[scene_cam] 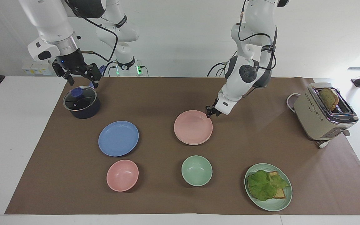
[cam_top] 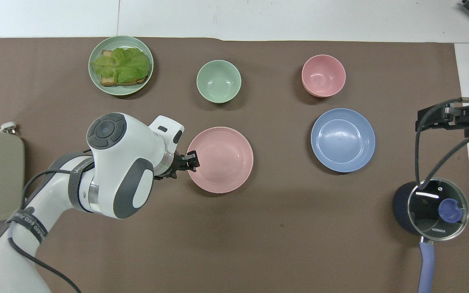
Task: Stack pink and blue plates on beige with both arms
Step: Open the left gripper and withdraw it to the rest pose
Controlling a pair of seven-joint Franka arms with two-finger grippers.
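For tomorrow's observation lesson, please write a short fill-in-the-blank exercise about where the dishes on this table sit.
1. The pink plate lies on top of the ___ plate.
2. The blue plate lies between the pot and the pink ___.
3. The toast and lettuce lie on a ___ plate.
4. The left gripper is at the rim of the ___ plate.

Missing words: beige; bowl; green; pink

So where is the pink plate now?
The pink plate lies on the beige plate mid-table, beside the blue plate, with the left gripper at its rim.
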